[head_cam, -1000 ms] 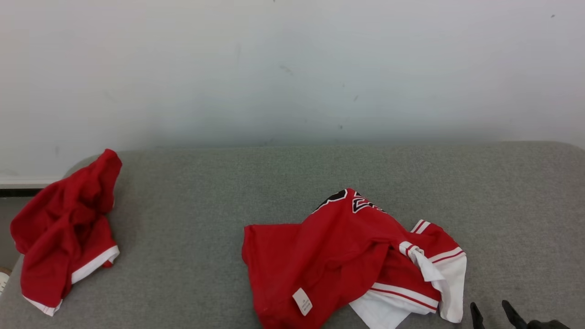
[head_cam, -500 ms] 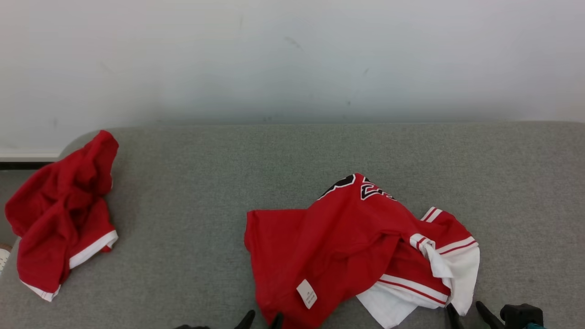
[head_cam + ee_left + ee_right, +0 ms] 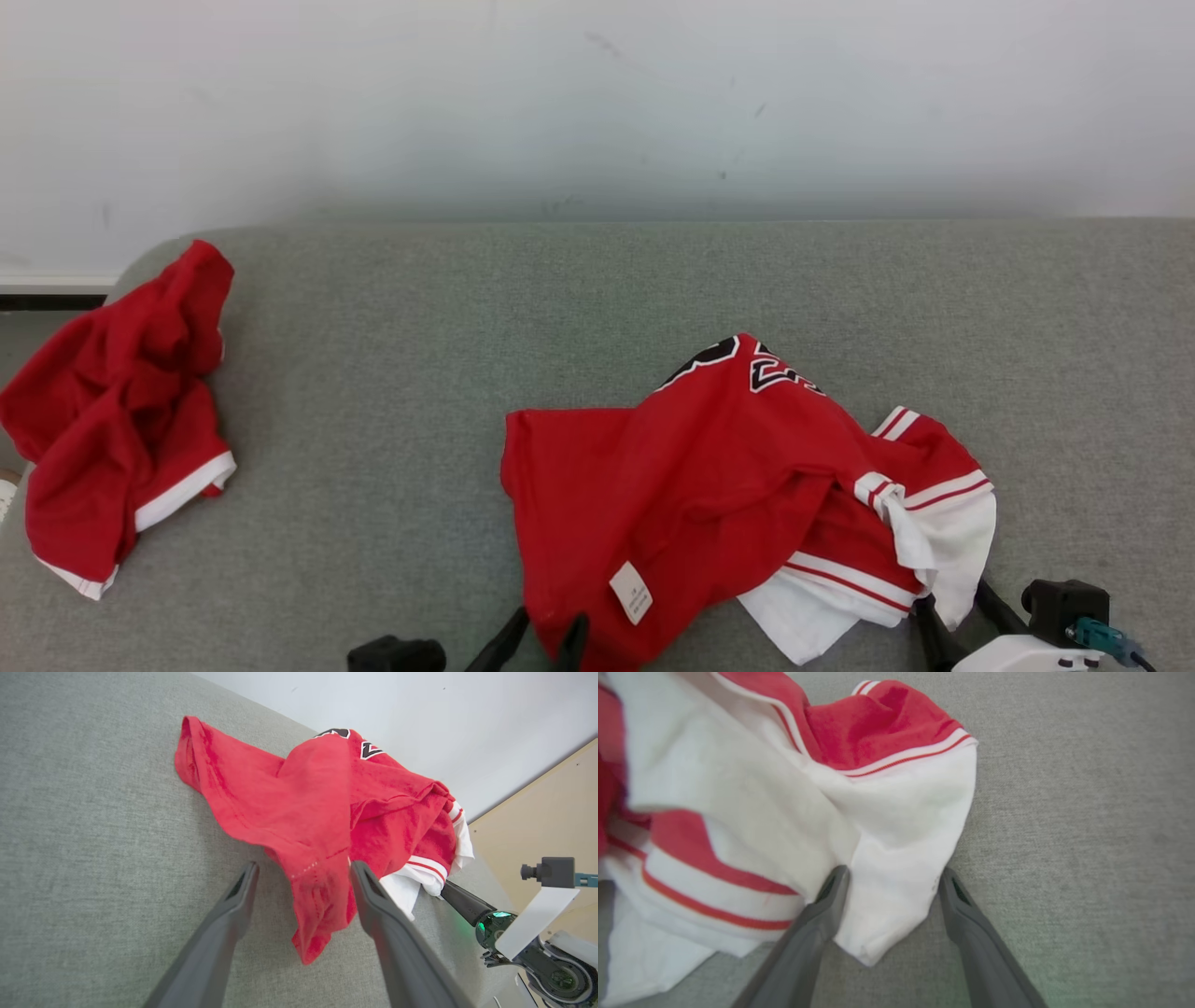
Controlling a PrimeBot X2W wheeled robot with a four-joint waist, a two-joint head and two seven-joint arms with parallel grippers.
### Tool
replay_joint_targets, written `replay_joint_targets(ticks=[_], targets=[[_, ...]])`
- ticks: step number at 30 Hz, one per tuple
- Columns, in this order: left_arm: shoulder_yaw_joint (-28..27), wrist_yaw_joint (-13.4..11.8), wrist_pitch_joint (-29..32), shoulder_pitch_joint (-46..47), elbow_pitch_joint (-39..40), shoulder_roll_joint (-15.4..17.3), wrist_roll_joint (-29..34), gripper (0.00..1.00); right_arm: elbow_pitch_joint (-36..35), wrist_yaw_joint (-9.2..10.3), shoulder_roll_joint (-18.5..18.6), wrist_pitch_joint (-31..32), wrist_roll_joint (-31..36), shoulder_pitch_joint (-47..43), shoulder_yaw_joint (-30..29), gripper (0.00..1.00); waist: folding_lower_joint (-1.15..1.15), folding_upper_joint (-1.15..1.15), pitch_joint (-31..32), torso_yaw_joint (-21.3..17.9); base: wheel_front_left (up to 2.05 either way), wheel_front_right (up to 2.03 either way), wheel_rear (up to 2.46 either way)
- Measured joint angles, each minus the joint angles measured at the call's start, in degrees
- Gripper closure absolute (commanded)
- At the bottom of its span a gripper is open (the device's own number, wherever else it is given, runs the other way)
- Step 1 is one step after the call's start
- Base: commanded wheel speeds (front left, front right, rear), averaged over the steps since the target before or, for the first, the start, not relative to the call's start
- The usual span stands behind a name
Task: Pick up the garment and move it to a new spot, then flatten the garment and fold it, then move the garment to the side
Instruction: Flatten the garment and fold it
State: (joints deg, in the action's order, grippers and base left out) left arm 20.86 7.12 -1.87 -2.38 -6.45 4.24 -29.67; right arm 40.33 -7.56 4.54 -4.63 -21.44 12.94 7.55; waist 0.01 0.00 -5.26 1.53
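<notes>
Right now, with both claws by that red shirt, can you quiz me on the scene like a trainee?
1. True or false: the left gripper is shut on the red jersey.
2. How many red garments lie on the grey cushion?
3. What sits between the right gripper's fingers: A a towel, B a white corner of the jersey, C nothing?
Key: 1 false, its jaws stand open around a red fold; 2 two, the jersey and a red bundle at the left; 3 B.
</notes>
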Motion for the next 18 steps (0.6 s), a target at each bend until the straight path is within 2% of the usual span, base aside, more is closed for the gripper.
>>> replay_joint_targets(ticks=[18], targets=[[1.0,0.1,0.2,0.9,-1.8,-0.1,-3.0,0.0,5.2,0.01,0.0,-2.9,-1.4,3.6,2.8,0.0,0.0,0.0,-0.4,-0.7,0.0,0.0,0.0]])
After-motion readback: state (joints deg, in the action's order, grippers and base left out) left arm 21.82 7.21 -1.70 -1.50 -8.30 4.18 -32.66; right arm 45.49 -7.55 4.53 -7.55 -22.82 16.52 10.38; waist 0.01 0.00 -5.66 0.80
